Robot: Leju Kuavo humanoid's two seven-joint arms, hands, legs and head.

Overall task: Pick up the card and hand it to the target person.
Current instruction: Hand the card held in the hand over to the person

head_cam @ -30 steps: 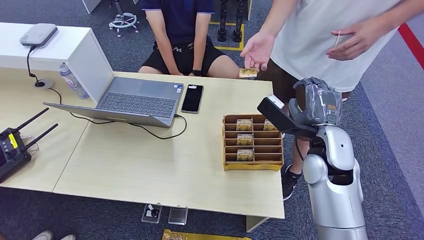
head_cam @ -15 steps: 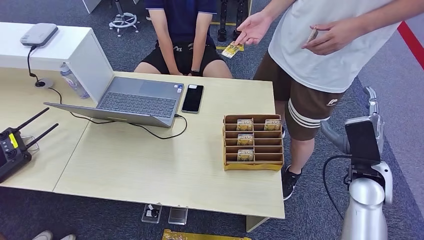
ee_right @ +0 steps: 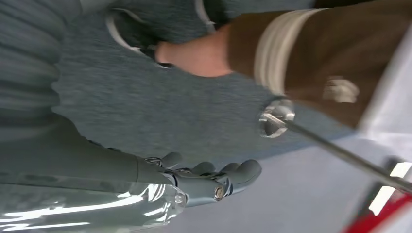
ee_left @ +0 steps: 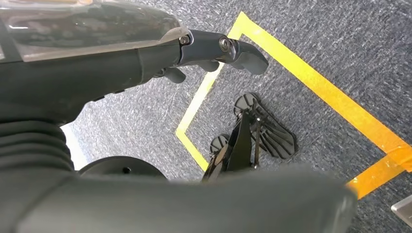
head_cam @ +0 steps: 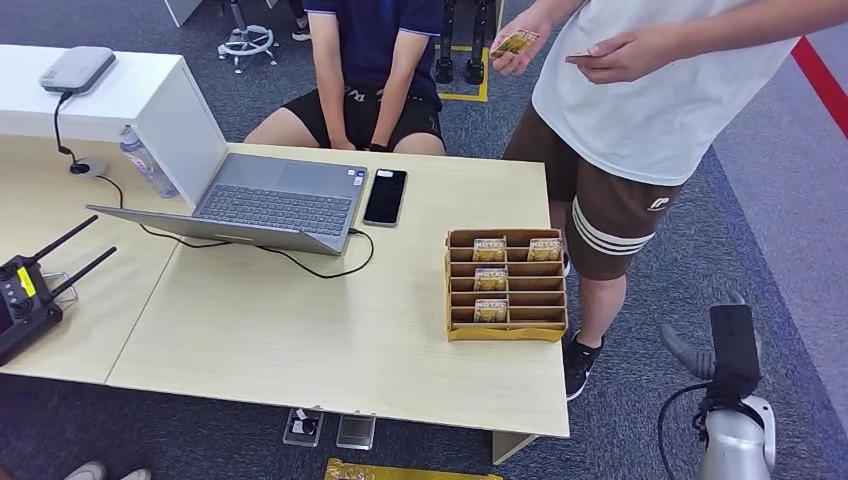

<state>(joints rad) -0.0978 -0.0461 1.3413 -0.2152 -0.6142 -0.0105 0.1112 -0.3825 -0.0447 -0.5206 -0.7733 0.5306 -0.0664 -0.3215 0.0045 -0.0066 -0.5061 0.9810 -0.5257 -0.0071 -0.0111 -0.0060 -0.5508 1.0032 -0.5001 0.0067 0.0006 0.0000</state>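
The yellow card [head_cam: 515,42] is pinched in a hand of the person in the white shirt [head_cam: 650,90], who stands at the table's right end. That hand is raised high at the far side. My right hand [head_cam: 712,352] hangs low at the bottom right, beside the table and well below the card. In the right wrist view its fingers [ee_right: 214,180] are stretched out with nothing in them. My left hand [ee_left: 214,51] hangs over the floor, fingers loosely extended and empty.
A brown slotted card box [head_cam: 505,318] with several cards stands on the wooden table [head_cam: 300,340] near its right edge. A laptop [head_cam: 270,200], a phone [head_cam: 385,196] and a remote controller [head_cam: 25,300] also lie there. A seated person [head_cam: 365,70] is behind the table.
My right arm has dropped from chest height near the person down to my side. The person has lifted the card up and away from over the table.
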